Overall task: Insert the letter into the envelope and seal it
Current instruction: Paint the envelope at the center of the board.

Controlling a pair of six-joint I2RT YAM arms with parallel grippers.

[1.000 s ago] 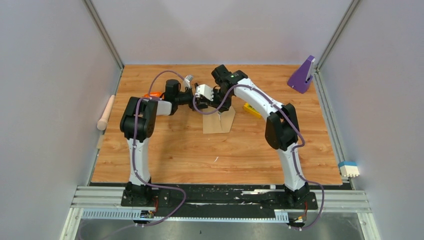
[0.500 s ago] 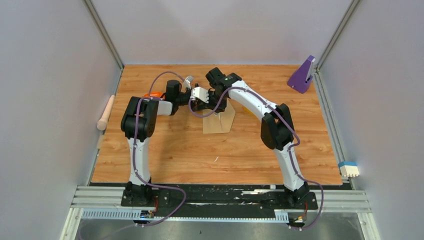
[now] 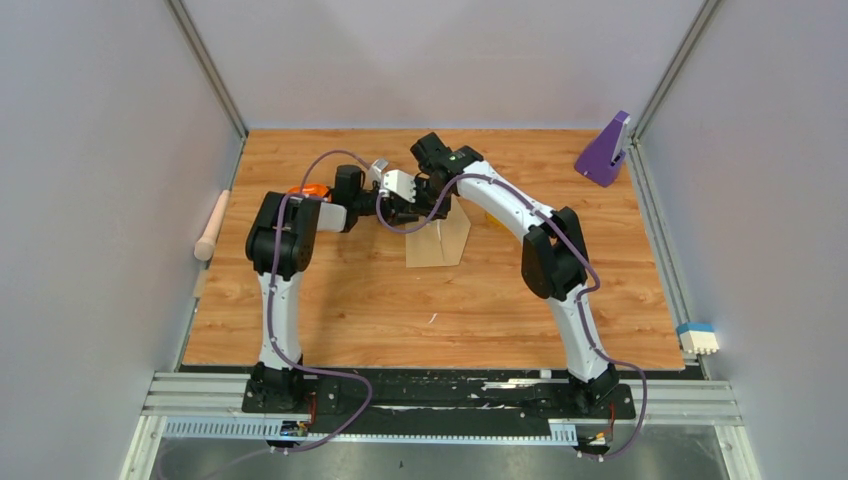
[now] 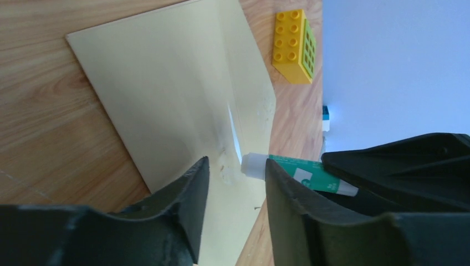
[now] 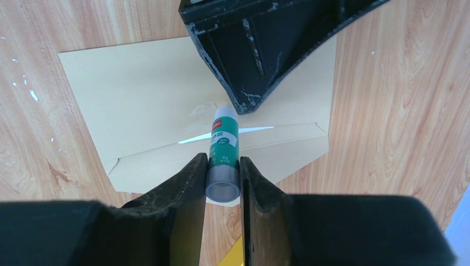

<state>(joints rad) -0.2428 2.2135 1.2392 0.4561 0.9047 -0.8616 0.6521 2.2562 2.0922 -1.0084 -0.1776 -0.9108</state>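
— Where do our hands stand?
— Both arms reach forward and meet above the envelope's (image 5: 138,105) 12 o'clock edge; our right gripper (image 5: 223,164) pinches the glue stick (image 5: 223,145), white tip aimed at the flap seam; our left gripper (image 4: 235,166) is closing just beside that tip.
— And what escapes us?
— Whether the tip touches; the letter too, since we see only a white sliver at the seam; the envelope lies flat on the table (image 3: 380,300), with a yellow block (image 4: 295,45) at its 1 o'clock in the left wrist view.

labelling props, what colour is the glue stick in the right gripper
The glue stick is green with a white tip, clearest in the right wrist view.
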